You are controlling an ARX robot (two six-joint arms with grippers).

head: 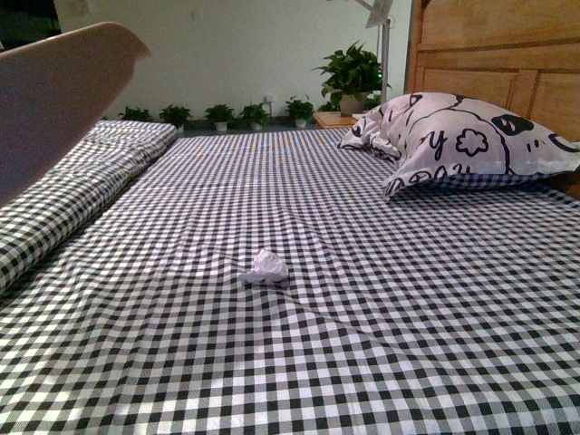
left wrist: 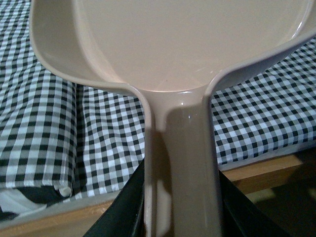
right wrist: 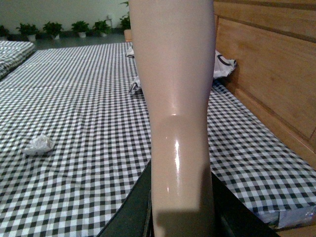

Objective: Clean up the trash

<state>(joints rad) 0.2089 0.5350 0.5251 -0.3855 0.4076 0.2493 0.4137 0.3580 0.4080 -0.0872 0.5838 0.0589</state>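
The trash (head: 265, 267), a small crumpled white paper wad, lies on the checked bed sheet near the middle of the front view; it also shows in the right wrist view (right wrist: 38, 145). The pink dustpan (head: 54, 100) hangs raised at the far left, above the folded quilt. In the left wrist view my left gripper (left wrist: 180, 217) is shut on the dustpan's handle (left wrist: 180, 163), its scoop held over the bed's edge. My right gripper (right wrist: 180, 217) is shut on the pink-handled brush (right wrist: 175, 98), well apart from the wad. The brush's bristles are out of view.
A printed pillow (head: 462, 136) lies at the back right against the wooden headboard (head: 507, 54). A folded checked quilt (head: 72, 195) runs along the left side. Potted plants (head: 349, 77) stand beyond the bed. The bed's wooden side rail (left wrist: 261, 170) shows under the dustpan.
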